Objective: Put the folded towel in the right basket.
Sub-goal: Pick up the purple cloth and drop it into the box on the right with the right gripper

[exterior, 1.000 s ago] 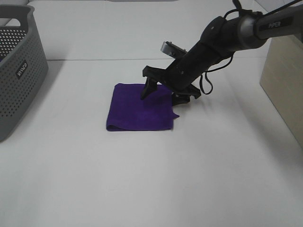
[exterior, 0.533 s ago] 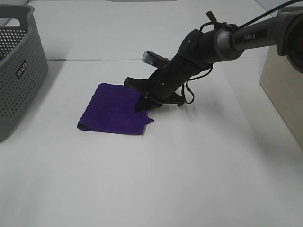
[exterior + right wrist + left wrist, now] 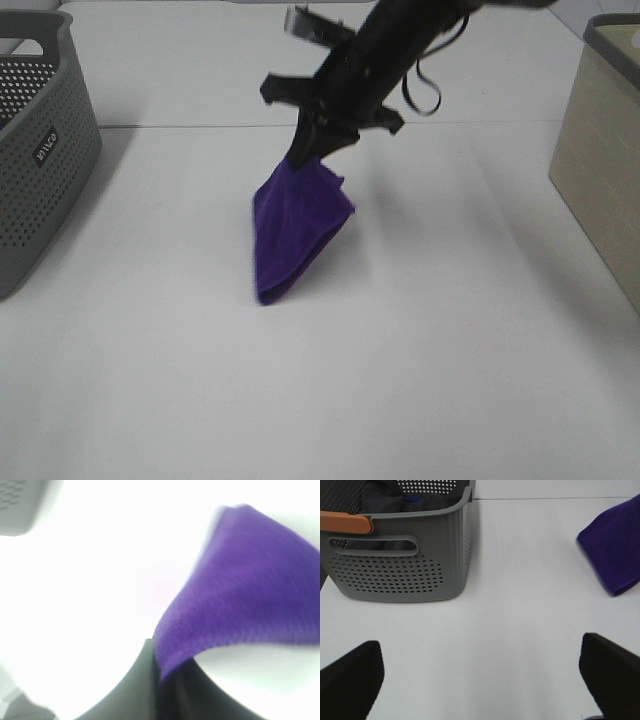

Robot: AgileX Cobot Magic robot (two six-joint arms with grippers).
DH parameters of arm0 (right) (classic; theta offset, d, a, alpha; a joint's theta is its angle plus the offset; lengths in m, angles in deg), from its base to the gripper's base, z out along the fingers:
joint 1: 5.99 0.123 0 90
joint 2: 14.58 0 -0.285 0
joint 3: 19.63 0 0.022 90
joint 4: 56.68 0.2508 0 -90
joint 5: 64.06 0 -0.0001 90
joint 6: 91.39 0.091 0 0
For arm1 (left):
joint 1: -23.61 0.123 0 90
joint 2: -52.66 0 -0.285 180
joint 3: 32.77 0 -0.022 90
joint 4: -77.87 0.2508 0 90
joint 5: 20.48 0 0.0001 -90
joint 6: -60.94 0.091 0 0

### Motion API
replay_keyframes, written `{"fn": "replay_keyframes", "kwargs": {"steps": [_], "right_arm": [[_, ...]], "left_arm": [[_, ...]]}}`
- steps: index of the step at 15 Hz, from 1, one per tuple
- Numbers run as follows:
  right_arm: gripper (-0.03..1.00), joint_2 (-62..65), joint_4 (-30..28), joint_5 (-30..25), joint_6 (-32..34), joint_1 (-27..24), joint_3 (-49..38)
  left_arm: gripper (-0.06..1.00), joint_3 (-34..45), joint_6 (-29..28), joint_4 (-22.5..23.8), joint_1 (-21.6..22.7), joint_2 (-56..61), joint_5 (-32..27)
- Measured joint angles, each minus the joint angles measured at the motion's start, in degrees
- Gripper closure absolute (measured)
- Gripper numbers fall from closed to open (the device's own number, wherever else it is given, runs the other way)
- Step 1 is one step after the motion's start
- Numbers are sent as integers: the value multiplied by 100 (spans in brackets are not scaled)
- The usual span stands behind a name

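Grasp done: right end effector (image 3: 322, 135) clamps the folded towel (image 3: 295, 225) by its top edge, hanging low over the table (image 3: 450, 350) centre (left end effector (image 3: 480, 680) spread, idle); transfer to the right basket (image 3: 600, 150) is not yet done

r basket (image 3: 600, 150) cut off; towel (image 3: 250, 590) blurred.

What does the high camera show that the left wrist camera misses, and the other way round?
Only the high camera shows the right gripper pinching the purple towel and the beige basket at the right edge. Only the left wrist camera shows the left gripper, open, and dark cloth inside the grey basket. Both show the towel, the grey basket and the white table.
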Motion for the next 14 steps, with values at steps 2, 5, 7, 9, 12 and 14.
{"fn": "replay_keyframes", "kwargs": {"steps": [2,5,7,9,12,14], "right_arm": [[93,458,-470,-699,63,-6,773],[93,894,-1610,-825,510,-355,1639],[93,1071,-2177,-831,653,-1037,2057],[93,1169,-2361,-831,699,-1644,2246],[93,1295,-2538,-842,722,-3209,2361],[93,1295,-2722,-871,722,-3776,2361]], "left_arm": [[-5,0,0,0,0,0,0],[-5,0,6,0,0,0,0],[-5,0,6,0,0,0,0],[-5,0,11,0,0,0,0],[-5,0,11,0,0,0,0],[-5,0,11,0,0,0,0]]}}
